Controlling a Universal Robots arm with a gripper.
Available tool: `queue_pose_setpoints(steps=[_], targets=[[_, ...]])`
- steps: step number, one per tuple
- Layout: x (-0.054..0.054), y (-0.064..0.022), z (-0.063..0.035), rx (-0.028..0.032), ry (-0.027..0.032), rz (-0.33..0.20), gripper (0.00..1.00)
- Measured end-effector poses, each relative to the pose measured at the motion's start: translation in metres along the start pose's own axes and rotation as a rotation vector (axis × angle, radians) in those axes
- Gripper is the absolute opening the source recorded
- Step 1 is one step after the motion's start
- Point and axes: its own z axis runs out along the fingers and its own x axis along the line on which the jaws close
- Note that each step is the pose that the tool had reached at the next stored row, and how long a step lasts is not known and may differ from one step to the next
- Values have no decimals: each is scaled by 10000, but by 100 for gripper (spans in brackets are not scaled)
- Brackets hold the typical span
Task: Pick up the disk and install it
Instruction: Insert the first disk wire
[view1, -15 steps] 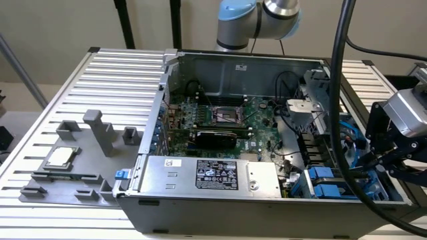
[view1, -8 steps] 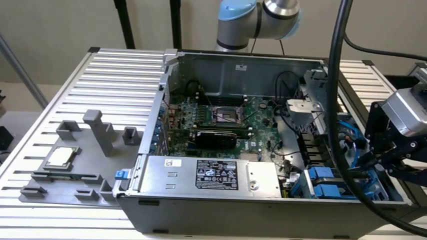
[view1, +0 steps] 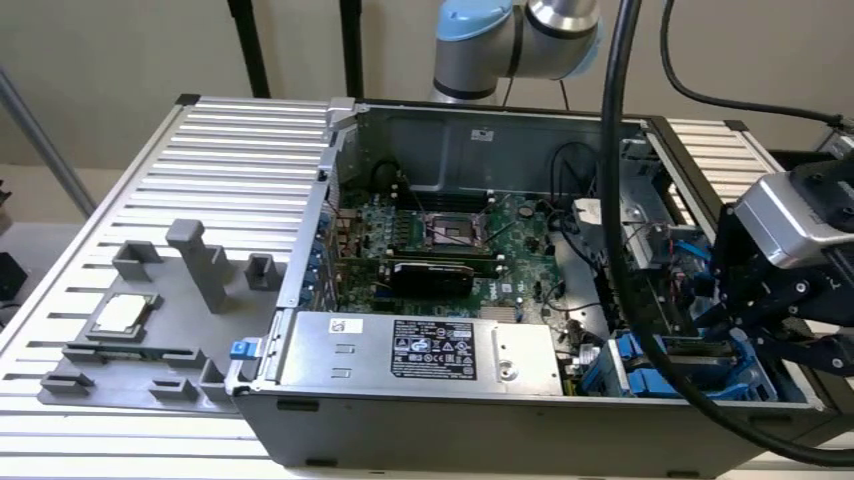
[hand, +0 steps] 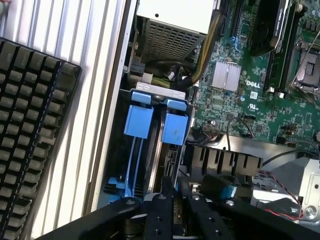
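The disk (hand: 175, 129) stands on edge in the drive bay (view1: 667, 372) at the front corner of the open computer case (view1: 454, 420), on the exterior view's right. Its bright blue carrier rails and part of its silver edge show. A second blue carrier (hand: 137, 120) sits right beside it. My gripper (hand: 175, 192) hangs directly over the bay (hand: 150, 92), its two black fingers (hand: 164, 192) drawn close together on the disk's upper edge. In the exterior view the gripper (view1: 747, 325) is low over that corner, with the disk mostly hidden behind it and a cable.
A grey power supply (view1: 414, 350) with a black label lies beside the bay, the motherboard (view1: 441, 235) behind it. A thick black cable (view1: 617, 200) hangs across the case. A grey fixture holds a silver chip (view1: 120, 315). A black keyboard (hand: 30, 125) lies outside the case wall.
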Motion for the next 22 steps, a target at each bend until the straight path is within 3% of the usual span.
queue_pose_setpoints(steps=[5, 8, 13, 22], targets=[[-5, 31, 10, -93, 293, 66, 0], [-5, 35, 12, -96, 367, 154, 0], [-13, 34, 21, -83, 428, 340, 0], [-68, 23, 77, -51, 441, 626, 0]])
